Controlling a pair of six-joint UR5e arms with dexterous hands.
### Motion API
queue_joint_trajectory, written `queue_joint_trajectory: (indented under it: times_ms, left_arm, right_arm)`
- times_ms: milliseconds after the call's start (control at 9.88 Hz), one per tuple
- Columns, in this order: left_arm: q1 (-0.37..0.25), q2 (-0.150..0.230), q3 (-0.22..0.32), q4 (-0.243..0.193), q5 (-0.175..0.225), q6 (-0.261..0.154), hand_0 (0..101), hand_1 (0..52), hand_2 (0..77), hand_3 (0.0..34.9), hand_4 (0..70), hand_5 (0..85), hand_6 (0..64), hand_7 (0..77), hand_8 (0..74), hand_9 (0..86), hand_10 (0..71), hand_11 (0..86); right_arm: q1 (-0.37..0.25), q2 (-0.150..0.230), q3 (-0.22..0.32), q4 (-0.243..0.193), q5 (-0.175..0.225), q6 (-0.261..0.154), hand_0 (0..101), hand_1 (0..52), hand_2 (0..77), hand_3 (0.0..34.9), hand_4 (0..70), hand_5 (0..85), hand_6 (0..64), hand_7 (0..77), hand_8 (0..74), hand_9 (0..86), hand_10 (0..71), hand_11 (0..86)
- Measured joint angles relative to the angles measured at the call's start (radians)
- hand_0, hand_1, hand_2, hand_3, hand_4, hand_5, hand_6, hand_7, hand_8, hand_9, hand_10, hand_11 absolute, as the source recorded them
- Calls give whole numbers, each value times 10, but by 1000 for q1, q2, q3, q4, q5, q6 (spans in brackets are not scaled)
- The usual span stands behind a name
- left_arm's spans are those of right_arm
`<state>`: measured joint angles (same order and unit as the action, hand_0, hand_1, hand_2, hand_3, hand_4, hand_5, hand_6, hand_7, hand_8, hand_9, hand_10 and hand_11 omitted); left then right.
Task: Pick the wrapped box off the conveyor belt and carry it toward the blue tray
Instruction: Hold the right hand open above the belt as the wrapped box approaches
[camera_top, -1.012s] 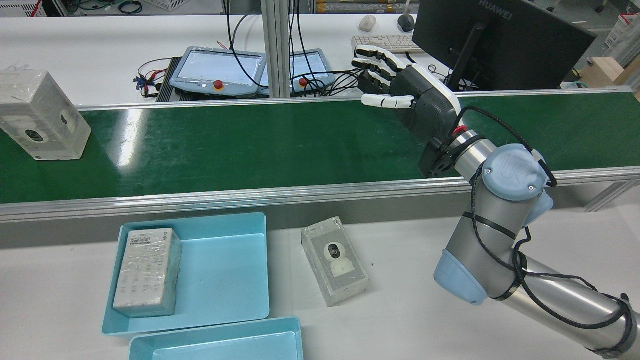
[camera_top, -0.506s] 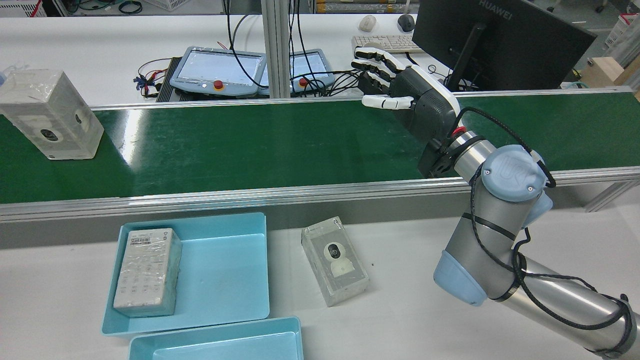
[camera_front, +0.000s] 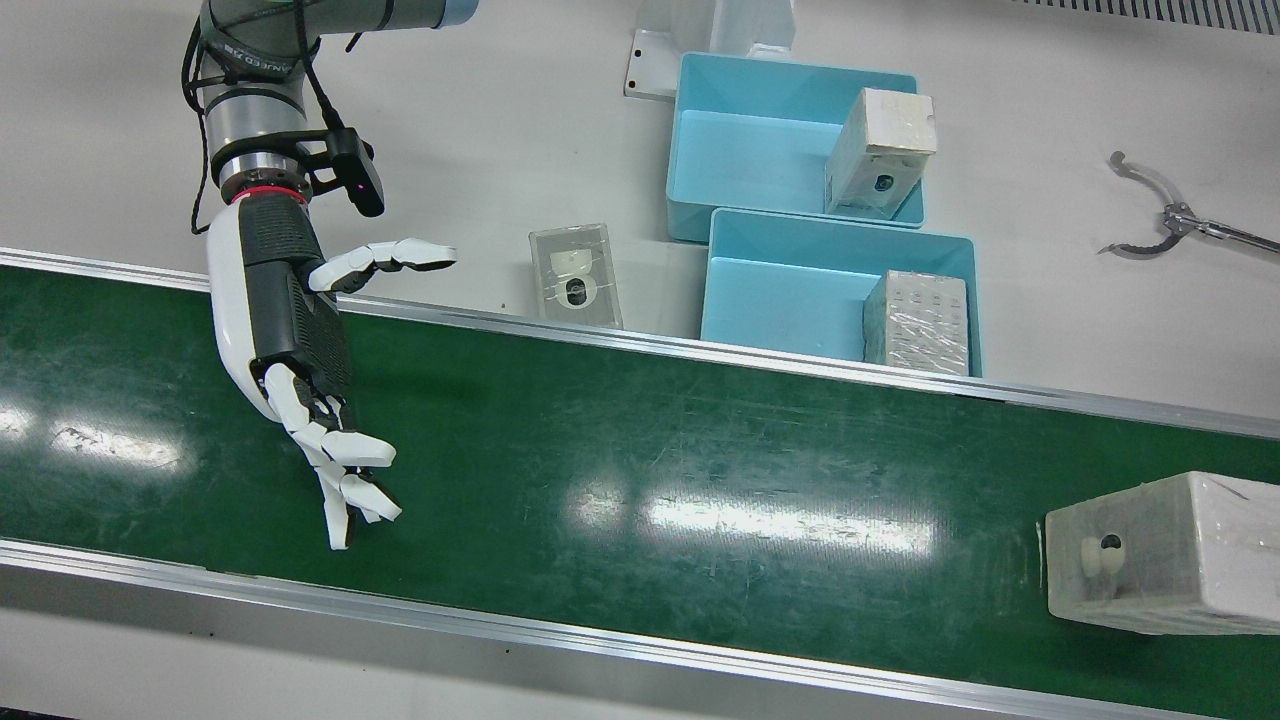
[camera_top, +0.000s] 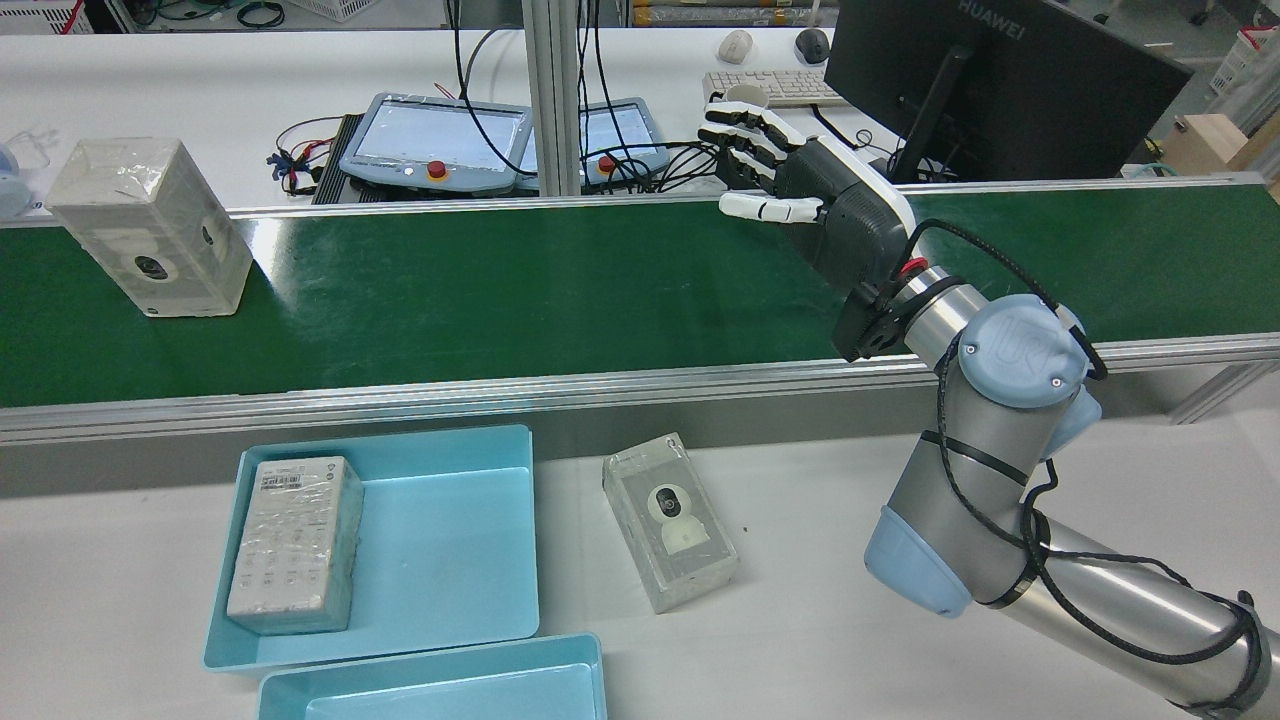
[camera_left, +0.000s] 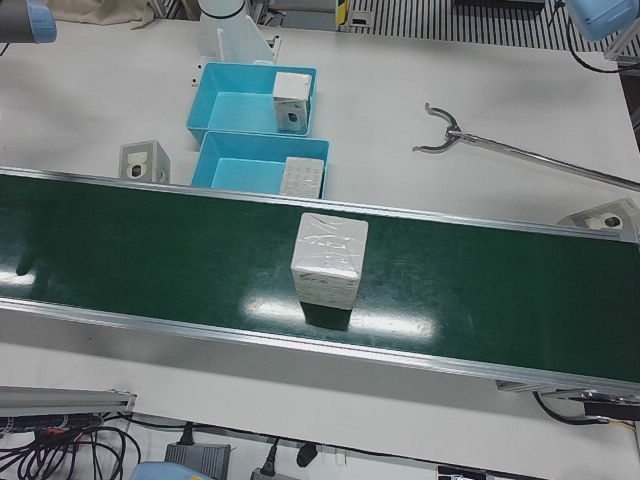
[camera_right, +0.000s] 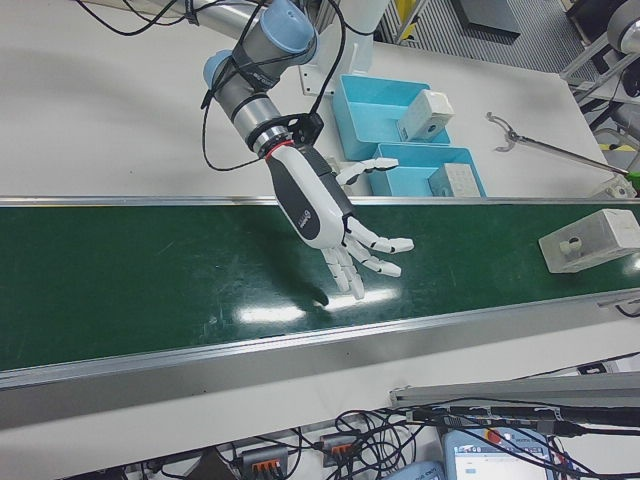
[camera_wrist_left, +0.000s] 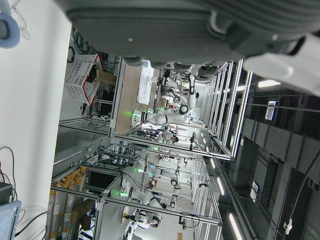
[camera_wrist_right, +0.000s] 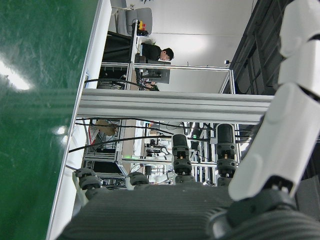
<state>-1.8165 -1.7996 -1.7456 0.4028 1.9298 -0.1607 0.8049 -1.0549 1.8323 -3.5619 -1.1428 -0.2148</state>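
The fingers (camera_front: 340, 470) of the right hand (camera_front: 290, 340) are spread apart and hold nothing, the thumb standing out to the side toward the table. The hand hangs over the conveyor belt (camera_front: 640, 470), reaching across it from the near rail toward the far rail, with bare green belt all around it. The left hand appears only in its own camera as a dark palm edge, and whether it is spread or clenched cannot be told.

The wrapped box (camera_top: 150, 228) stands upright on the belt well apart from the right hand, at the left end in the rear view, closer to the far rail than to the near one. Open belt lies between box and fingers.

Beside the belt on the white table (camera_top: 800, 620) sit two blue trays, and the blue tray (camera_top: 470, 540) nearer the belt holds a flat wrapped package (camera_top: 295, 545). A second wrapped box (camera_top: 670, 520) lies flat just beside that tray's right wall, between tray and arm.
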Motion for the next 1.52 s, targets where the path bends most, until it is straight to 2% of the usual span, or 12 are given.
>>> queue_joint_trajectory:
  times_ms: [1518]
  left_arm:
    - [0,0,0,0,0,0,0,0,11,0,5,5,5,5,5,0,5,0]
  right_arm:
    - [-26,2,-13,2,2,1,395,87,191,302,125,267,0,175,0,16,44,65]
